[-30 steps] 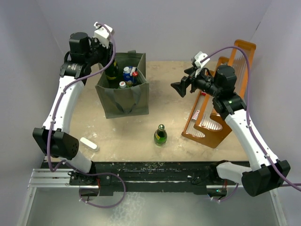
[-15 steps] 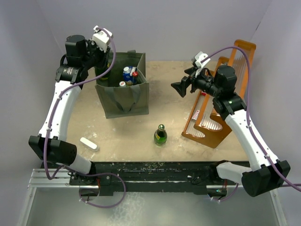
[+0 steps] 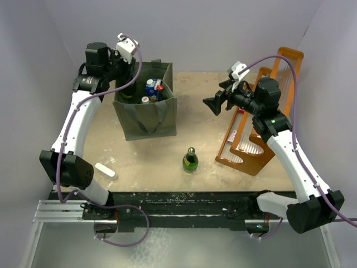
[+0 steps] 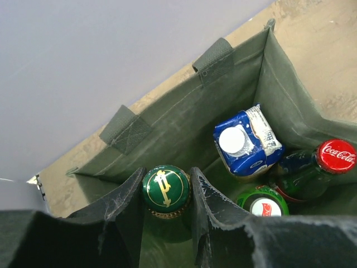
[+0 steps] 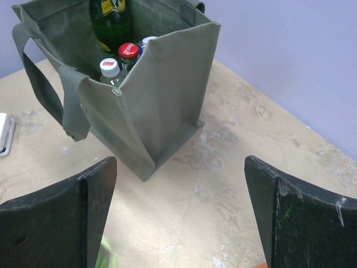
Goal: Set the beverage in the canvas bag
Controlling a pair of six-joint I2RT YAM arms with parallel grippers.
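The dark olive canvas bag (image 3: 149,114) stands at the back left of the table. My left gripper (image 3: 127,78) hangs over its back-left corner. In the left wrist view the left gripper (image 4: 166,176) is shut on the gold-marked cap of a green bottle (image 4: 165,190) that hangs inside the bag (image 4: 184,111). A blue carton (image 4: 245,142), a red-capped cola bottle (image 4: 334,156) and a white-capped green bottle (image 4: 262,204) are also inside. Another green bottle (image 3: 190,161) stands upright on the table in front. My right gripper (image 3: 211,104) is open and empty, in the air right of the bag (image 5: 162,84).
An orange wooden rack (image 3: 262,123) stands at the right, under my right arm. A small white object (image 3: 105,170) lies on the table at the front left; it also shows in the right wrist view (image 5: 4,134). Grey walls close in the back and sides.
My left arm swung slightly left and then back right above the bag's back-left corner, still holding the green bottle. The right arm has not moved.
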